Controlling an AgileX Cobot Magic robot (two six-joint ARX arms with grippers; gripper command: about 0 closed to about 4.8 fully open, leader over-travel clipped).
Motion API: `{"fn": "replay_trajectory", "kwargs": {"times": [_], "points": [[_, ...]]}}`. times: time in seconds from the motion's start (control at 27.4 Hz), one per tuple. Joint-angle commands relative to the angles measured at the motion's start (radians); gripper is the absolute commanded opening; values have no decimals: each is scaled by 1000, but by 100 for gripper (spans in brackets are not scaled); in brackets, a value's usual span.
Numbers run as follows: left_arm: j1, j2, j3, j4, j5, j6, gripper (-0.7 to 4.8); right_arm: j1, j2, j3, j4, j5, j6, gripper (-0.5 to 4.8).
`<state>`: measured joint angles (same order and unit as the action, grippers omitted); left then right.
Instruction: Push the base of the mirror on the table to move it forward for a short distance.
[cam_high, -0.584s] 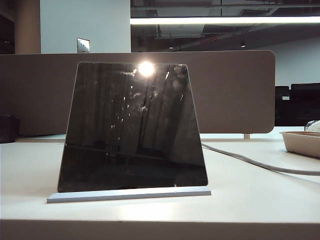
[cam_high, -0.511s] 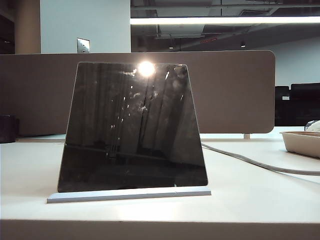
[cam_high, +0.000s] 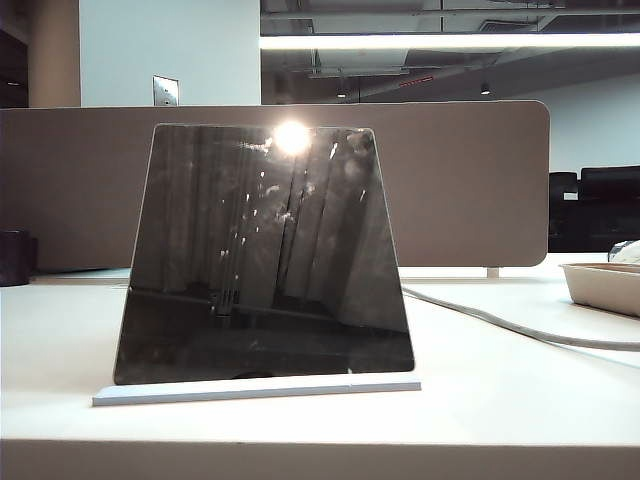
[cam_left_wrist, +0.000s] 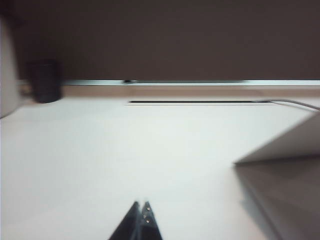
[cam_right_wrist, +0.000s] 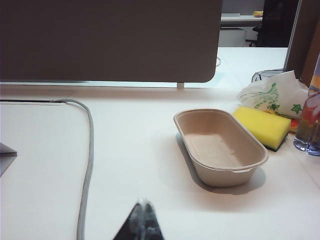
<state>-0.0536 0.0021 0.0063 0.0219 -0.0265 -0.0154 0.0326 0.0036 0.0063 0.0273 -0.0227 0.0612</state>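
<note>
We see the mirror (cam_high: 265, 255) standing upright on the base of the mirror (cam_high: 257, 390), a thin pale plate lying flat near the front edge of the table (cam_high: 500, 390), with a brown divider panel (cam_high: 470, 180) well behind it. Neither arm shows in the exterior view. In the left wrist view the left gripper (cam_left_wrist: 140, 209) has its fingertips pressed together into a single dark point, hovering low over bare table; a pale slanted slab (cam_left_wrist: 285, 165), which we take to be the back of the mirror, stands ahead of it and off to one side, apart from the tips. A dark cup-like object (cam_left_wrist: 44, 80) sits far ahead by the divider. In the right wrist view the right gripper (cam_right_wrist: 142, 212) also has its tips closed on nothing. A grey cable (cam_right_wrist: 87, 165) runs just beside it, and ahead to the other side rests a beige paper tray (cam_right_wrist: 220, 146), with a yellow sponge (cam_right_wrist: 261, 127) beyond it.
</note>
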Motion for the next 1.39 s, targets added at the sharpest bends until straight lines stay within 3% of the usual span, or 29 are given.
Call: {"fn": "replay_trajectory", "kwargs": {"times": [0.04, 0.22, 0.51, 0.66, 0.91, 1.13, 1.39], "points": [[-84, 0, 1, 9, 2, 4, -1, 1, 0, 5, 15, -17, -2, -1], [-225, 0, 1, 9, 2, 4, -1, 0, 0, 5, 16, -118, 59, -1], [-462, 0, 1, 9, 5, 4, -1, 0, 0, 6, 36, -398, 552, -2], [-494, 0, 1, 9, 4, 4, -1, 3, 0, 68, 61, -551, 756, -2], [-494, 0, 1, 9, 4, 4, -1, 20, 19, 275, 66, -572, 758, -3], [-494, 0, 1, 10, 4, 4, -1, 69, 233, 576, 39, -608, 735, -4], [-494, 0, 1, 10, 4, 4, -1, 156, 493, 838, -295, -608, 491, -5]]}}
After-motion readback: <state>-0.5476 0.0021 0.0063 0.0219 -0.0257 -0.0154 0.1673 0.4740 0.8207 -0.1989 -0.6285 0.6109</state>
